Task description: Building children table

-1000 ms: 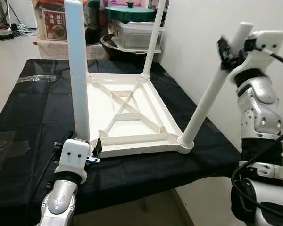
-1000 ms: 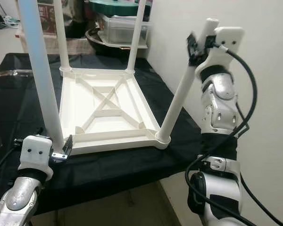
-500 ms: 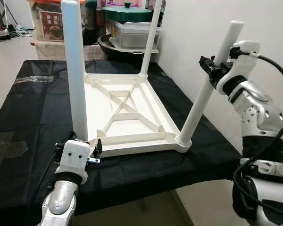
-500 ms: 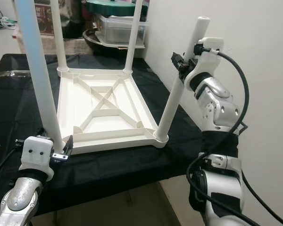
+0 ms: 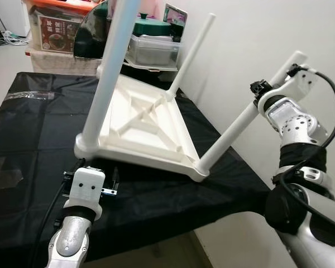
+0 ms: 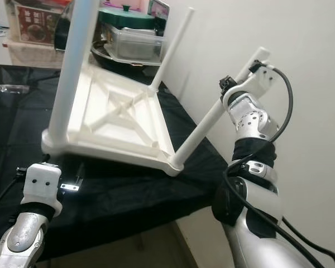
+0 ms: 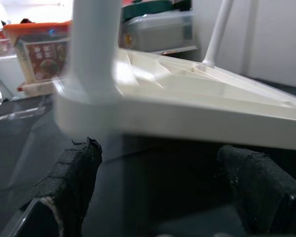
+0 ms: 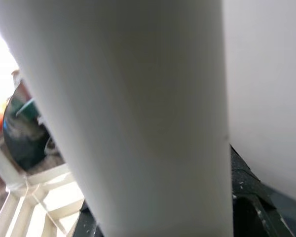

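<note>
- The top of the near left leg (image 5: 109, 67) runs out of the picture in both eye views, so its end cannot be seen.
- The right gripper (image 5: 262, 90) sits high on the near right leg (image 5: 234, 131), its black fingers clamped on the smooth white tube; in the right wrist view the leg (image 8: 138, 118) blocks nearly everything, blurred, with a finger edge dark beside it.
- The children's table (image 5: 145, 131) is white moulded plastic, upside down, with crossed ribs on its underside and round tubular legs. It is tilted, the left near corner lifted off the surface (image 5: 33, 128), which is draped in matte black cloth.
- The right near corner looks to be touching the cloth by the surface's edge, though the contact is hard to confirm.
- The left gripper (image 5: 89, 181) lies just below the raised corner; its fingers (image 7: 71, 175) stand apart, rough black pads, holding nothing.
- Behind, a clear lidded storage box (image 5: 153, 50) and a printed carton (image 5: 53, 30) are partly hidden by the legs.
</note>
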You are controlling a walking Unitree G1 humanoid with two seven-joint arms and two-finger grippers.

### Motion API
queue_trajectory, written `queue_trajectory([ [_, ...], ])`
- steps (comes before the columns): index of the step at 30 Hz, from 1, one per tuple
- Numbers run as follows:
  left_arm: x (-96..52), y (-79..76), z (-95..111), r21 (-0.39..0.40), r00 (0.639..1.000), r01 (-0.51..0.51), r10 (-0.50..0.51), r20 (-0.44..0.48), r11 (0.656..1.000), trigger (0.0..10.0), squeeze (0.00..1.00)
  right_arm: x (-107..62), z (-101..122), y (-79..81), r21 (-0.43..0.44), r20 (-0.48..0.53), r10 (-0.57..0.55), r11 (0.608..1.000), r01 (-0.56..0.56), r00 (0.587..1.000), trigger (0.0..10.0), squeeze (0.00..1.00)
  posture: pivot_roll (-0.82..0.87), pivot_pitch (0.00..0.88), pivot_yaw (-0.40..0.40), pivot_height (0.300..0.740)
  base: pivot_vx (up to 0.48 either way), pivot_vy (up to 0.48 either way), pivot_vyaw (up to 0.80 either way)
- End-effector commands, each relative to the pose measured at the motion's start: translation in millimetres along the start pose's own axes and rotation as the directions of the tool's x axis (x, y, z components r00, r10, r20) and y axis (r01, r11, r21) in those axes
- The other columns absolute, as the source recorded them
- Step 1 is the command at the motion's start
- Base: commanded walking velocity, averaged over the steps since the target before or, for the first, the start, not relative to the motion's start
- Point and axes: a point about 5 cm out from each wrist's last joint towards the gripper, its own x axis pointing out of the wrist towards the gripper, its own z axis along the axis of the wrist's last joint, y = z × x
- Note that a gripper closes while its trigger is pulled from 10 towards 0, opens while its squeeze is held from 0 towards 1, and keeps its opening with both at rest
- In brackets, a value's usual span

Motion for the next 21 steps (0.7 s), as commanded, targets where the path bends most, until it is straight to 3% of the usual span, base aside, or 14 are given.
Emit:
queue_trajectory([
  [1, 0.0, -4.4, 3, -0.004, 1.000, 0.009, -0.009, 0.016, 1.000, 10.0, 0.00, -1.8, -87, -26.7, 0.187, -0.294, -0.039, 0.977, 0.098, 0.955, 0.0, 0.00, 0.12, 0.000, -0.184, 0.740, 0.000, 0.000, 0.00],
  [2, 0.0, -4.4, 3, -0.004, 1.000, 0.009, -0.009, 0.016, 1.000, 10.0, 0.00, -1.8, -87, -26.7, 0.187, -0.294, -0.039, 0.977, 0.098, 0.955, 0.0, 0.00, 0.12, 0.000, -0.184, 0.740, 0.000, 0.000, 0.00],
  [4, 0.6, -3.2, 6, -0.006, 1.000, -0.002, 0.002, 0.027, 1.000, 10.0, 0.00, -10.0, -129, -31.1, 0.150, -0.422, -0.058, 0.980, 0.133, 0.905, 0.0, 0.00, 0.13, 0.000, -0.189, 0.740, 0.000, 0.000, 0.00],
  [8, 1.0, -2.5, 6, -0.004, 0.999, -0.009, 0.009, 0.031, 1.000, 10.0, 0.00, -20.0, -163, -29.6, 0.146, -0.526, -0.063, 0.976, 0.163, 0.848, 0.0, 0.00, 0.15, 0.000, -0.194, 0.740, 0.000, 0.000, 0.00],
  [12, 1.0, -1.6, 7, -0.002, 0.999, -0.015, 0.015, 0.032, 1.000, 10.0, 0.00, -25.2, -178, -22.4, 0.154, -0.572, -0.047, 0.975, 0.163, 0.819, 0.0, 0.00, 0.15, 0.000, -0.197, 0.740, 0.000, 0.000, 0.00],
  [18, 1.5, 1.6, 9, 0.005, 0.998, -0.036, 0.036, 0.042, 0.999, 10.0, 0.00, -42.0, -212, 3.6, 0.151, -0.671, 0.017, 0.982, 0.114, 0.741, 0.0, 0.00, 0.16, 0.000, -0.200, 0.740, 0.000, 0.000, 0.00],
  [21, 1.6, 2.2, 10, 0.004, 0.998, -0.040, 0.040, 0.048, 0.999, 10.0, 0.00, -44.1, -216, 5.9, 0.145, -0.680, 0.014, 0.983, 0.116, 0.734, 0.0, 0.00, 0.16, 0.000, -0.200, 0.740, 0.000, 0.000, 0.00],
])
